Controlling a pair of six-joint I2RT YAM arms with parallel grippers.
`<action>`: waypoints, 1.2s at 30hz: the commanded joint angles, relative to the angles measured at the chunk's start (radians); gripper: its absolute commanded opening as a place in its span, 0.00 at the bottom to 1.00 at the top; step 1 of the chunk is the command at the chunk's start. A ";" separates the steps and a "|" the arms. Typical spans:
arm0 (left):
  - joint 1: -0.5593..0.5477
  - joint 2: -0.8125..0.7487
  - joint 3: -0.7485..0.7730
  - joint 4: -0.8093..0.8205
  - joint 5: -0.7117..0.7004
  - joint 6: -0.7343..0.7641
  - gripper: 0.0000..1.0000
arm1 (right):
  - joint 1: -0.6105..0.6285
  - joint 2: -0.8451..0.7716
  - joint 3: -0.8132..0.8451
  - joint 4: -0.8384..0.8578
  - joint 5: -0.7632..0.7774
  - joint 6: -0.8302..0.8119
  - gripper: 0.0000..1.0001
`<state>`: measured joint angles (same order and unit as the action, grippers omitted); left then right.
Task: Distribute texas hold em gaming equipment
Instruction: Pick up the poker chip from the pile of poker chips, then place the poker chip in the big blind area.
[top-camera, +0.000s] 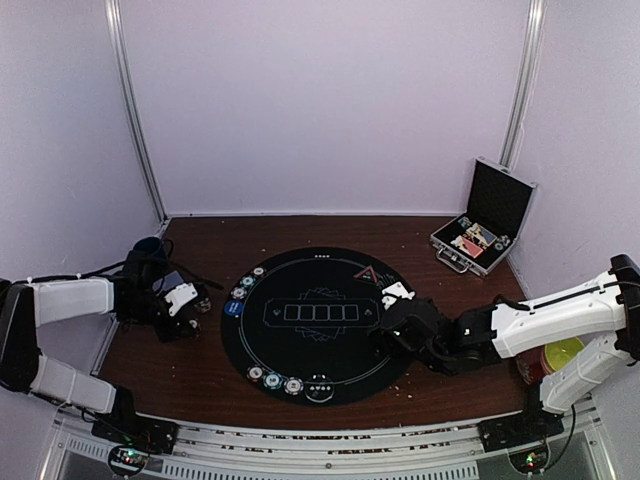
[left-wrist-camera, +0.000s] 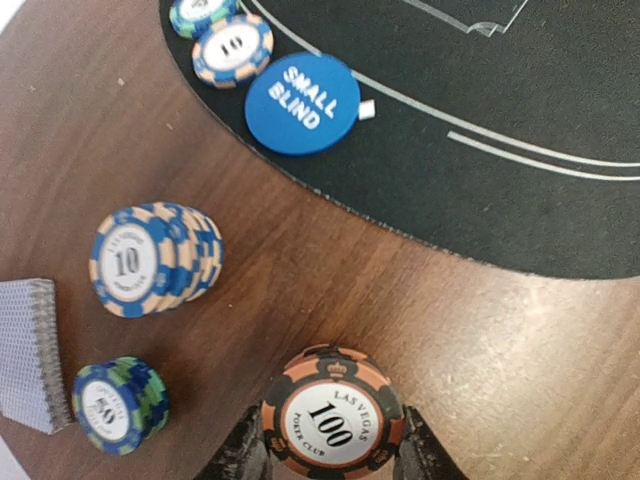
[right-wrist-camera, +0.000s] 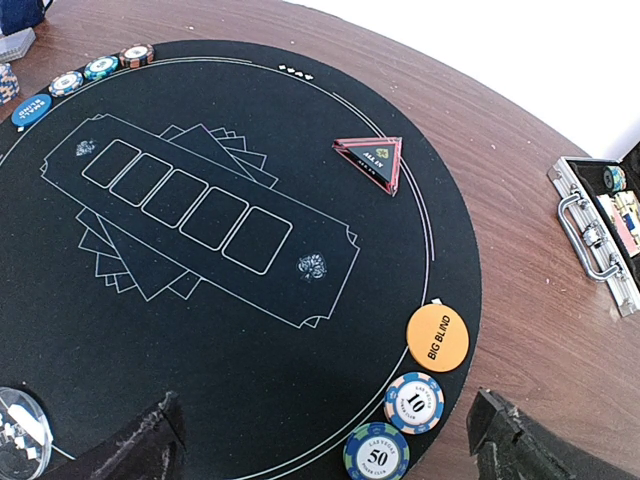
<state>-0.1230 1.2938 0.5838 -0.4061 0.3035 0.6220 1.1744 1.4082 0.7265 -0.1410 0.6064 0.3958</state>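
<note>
In the left wrist view my left gripper (left-wrist-camera: 333, 452) is shut on a black-and-orange 100 poker chip (left-wrist-camera: 333, 415), over the wooden table beside the mat. To its left stand a stack of blue 10 chips (left-wrist-camera: 150, 258), a green-blue 50 stack (left-wrist-camera: 118, 403) and a grey-backed card deck (left-wrist-camera: 28, 350). The blue SMALL BLIND disc (left-wrist-camera: 303, 103) lies on the mat edge next to two chips (left-wrist-camera: 233, 47). My right gripper (right-wrist-camera: 325, 445) is open above the mat, near the orange BIG BLIND disc (right-wrist-camera: 437, 337), a 10 chip (right-wrist-camera: 414, 401) and a 50 chip (right-wrist-camera: 376, 452). The red triangle marker (right-wrist-camera: 370, 160) lies farther off.
The round black mat (top-camera: 318, 345) fills the table's middle, with three chips (top-camera: 272, 380) at its near edge. An open silver-edged case (top-camera: 480, 225) stands at the back right. Yellow (top-camera: 562, 352) and red (top-camera: 530, 370) bowls sit under the right arm. A clear round piece (right-wrist-camera: 20, 430) lies on the mat.
</note>
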 joint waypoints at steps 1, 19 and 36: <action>0.007 -0.106 0.051 -0.052 0.056 -0.002 0.27 | 0.009 -0.010 0.002 0.003 0.020 0.007 1.00; -0.515 -0.005 0.386 -0.067 0.007 -0.133 0.27 | -0.042 -0.236 -0.088 0.024 0.151 0.046 1.00; -0.914 0.522 0.786 -0.053 0.025 -0.062 0.27 | -0.122 -0.534 -0.153 -0.054 0.285 0.140 1.00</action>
<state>-1.0016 1.7668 1.2831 -0.4980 0.3145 0.5510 1.0626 0.9173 0.5865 -0.1516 0.8276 0.5026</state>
